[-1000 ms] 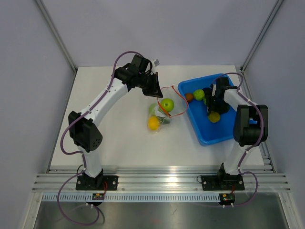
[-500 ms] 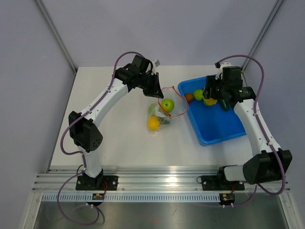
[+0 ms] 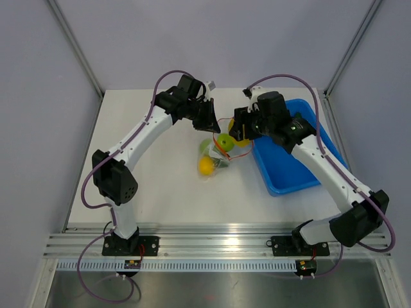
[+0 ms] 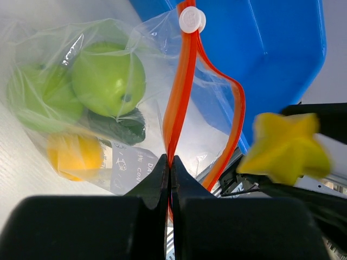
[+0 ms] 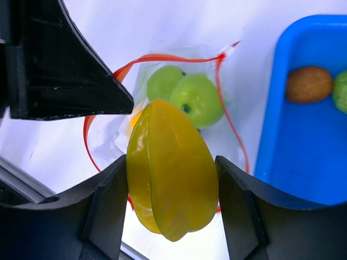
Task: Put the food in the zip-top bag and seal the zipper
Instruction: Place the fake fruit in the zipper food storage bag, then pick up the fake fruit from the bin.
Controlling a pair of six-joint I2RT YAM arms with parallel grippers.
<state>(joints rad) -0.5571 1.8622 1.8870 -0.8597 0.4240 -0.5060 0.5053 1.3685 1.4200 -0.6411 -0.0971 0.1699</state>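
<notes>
The clear zip-top bag (image 3: 218, 151) lies mid-table with green apples (image 3: 225, 141) and an orange (image 3: 205, 166) inside; it also shows in the left wrist view (image 4: 108, 97) and right wrist view (image 5: 184, 97). Its red-orange zipper (image 4: 181, 92) is held open in a loop (image 5: 108, 97). My left gripper (image 3: 209, 120) is shut on the zipper strip, holding the mouth up (image 4: 169, 162). My right gripper (image 3: 237, 131) is shut on a yellow starfruit (image 5: 171, 170) and holds it just above the bag's mouth; the starfruit also shows in the left wrist view (image 4: 287, 146).
A blue tray (image 3: 292, 173) stands to the right of the bag, partly under my right arm. In the right wrist view it holds a brown kiwi (image 5: 309, 84) and a green fruit (image 5: 341, 92) at the frame edge.
My right gripper has lifted the starfruit out of the blue tray and swung left to the bag's mouth. The left arm and the bag have not moved.
</notes>
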